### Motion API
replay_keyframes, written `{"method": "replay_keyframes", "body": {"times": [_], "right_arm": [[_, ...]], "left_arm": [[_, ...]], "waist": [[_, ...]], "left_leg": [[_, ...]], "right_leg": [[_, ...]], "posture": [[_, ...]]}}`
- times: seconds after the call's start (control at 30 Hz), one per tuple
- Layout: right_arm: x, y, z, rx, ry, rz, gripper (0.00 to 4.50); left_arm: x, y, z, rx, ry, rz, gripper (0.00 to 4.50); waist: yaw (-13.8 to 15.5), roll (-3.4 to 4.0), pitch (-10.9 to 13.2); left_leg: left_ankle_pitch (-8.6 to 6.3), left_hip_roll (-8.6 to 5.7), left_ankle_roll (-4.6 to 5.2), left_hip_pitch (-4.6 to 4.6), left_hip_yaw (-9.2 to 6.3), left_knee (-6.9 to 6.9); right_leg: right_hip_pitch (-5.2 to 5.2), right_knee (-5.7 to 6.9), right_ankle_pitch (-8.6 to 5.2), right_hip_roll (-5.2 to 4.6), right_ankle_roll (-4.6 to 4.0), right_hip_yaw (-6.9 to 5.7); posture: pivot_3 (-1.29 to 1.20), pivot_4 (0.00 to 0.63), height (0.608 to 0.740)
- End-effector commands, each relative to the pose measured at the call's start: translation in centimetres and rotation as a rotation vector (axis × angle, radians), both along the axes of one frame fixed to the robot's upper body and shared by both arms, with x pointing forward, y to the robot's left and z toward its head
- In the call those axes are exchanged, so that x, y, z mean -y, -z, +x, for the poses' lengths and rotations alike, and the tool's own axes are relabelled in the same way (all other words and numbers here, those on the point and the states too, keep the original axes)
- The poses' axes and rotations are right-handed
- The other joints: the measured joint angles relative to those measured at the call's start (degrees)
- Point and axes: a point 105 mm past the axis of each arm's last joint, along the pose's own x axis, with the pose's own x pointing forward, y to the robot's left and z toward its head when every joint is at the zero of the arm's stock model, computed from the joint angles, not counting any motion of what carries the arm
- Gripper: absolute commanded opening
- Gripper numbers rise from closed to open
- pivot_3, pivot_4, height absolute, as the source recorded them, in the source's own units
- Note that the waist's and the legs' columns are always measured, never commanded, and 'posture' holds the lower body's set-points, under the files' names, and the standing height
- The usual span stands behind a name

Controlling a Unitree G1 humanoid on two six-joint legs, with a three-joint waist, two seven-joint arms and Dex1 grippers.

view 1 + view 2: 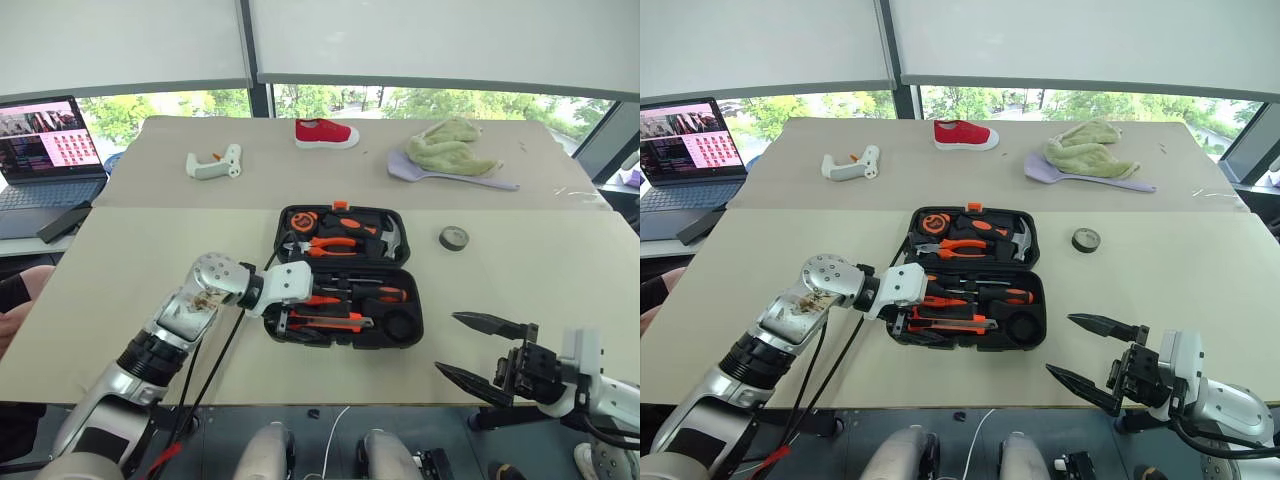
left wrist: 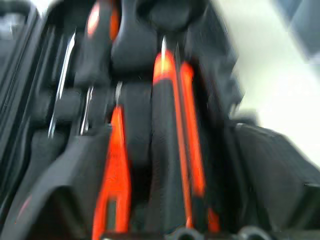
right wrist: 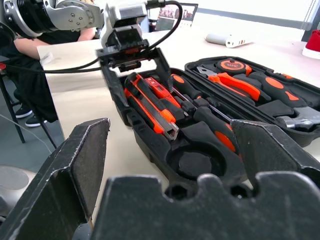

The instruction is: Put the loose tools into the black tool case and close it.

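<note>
My left gripper (image 3: 131, 56) stands spread, empty, over the open black moulded tool case (image 1: 400, 335); I'd lift clear, then fetch the grey tape roll (image 1: 453, 237) beyond it.

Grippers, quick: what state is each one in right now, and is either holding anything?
Left gripper: jaws open over the black tool case, holding nothing.
Right gripper: jaws open, empty, beside the case.
</note>
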Motion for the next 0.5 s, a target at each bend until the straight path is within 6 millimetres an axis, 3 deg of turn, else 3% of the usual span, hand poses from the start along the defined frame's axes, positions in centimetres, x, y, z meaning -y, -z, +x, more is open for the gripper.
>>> {"method": "replay_keyframes", "body": {"times": [0.03,0.1,0.2,0.37,0.5], "right_arm": [[0.0,-0.4,0.1,0.008,-0.006,-0.004,4.50],[-0.1,-0.4,0.1,0.006,-0.007,-0.003,4.50],[-0.3,-0.4,0.3,0.007,-0.008,-0.001,4.50],[-0.5,-0.5,0.5,0.008,-0.010,0.003,4.50],[-0.6,-0.5,0.8,0.012,-0.012,0.004,4.50]], "left_arm": [[-1.0,-3.2,0.6,0.074,-0.019,-0.135,4.38],[-1.4,-3.6,0.7,0.097,-0.027,-0.171,4.38],[-1.7,-2.9,0.9,0.081,-0.062,-0.185,3.66],[-1.2,-1.7,0.3,0.065,-0.049,-0.188,1.86],[-0.8,0.8,-0.3,0.062,-0.034,-0.140,0.18]], "waist": [[-0.29,0.00,0.00],[-0.54,0.00,0.00],[-0.59,0.01,0.00],[-0.41,-0.01,0.00],[-0.47,0.01,-0.01]], "left_leg": [[0.00,0.00,0.00,0.00,0.00,0.00],[0.00,0.01,0.00,0.02,-0.01,-0.01],[0.00,0.00,0.00,0.04,-0.01,-0.01],[0.00,0.00,0.00,0.03,-0.01,0.01],[0.00,-0.02,0.00,0.03,0.00,0.05]], "right_leg": [[0.00,0.01,0.00,0.00,0.00,0.00],[0.00,0.04,0.00,0.00,-0.01,0.00],[0.01,0.04,0.00,-0.01,-0.01,0.01],[0.01,0.06,0.00,-0.02,-0.01,0.02],[0.02,0.06,0.00,-0.05,-0.01,0.03]], "posture": [[0.00,0.150,0.740],[0.00,0.150,0.740],[0.00,0.150,0.740],[0.00,0.150,0.740],[0.00,0.150,0.740]]}}
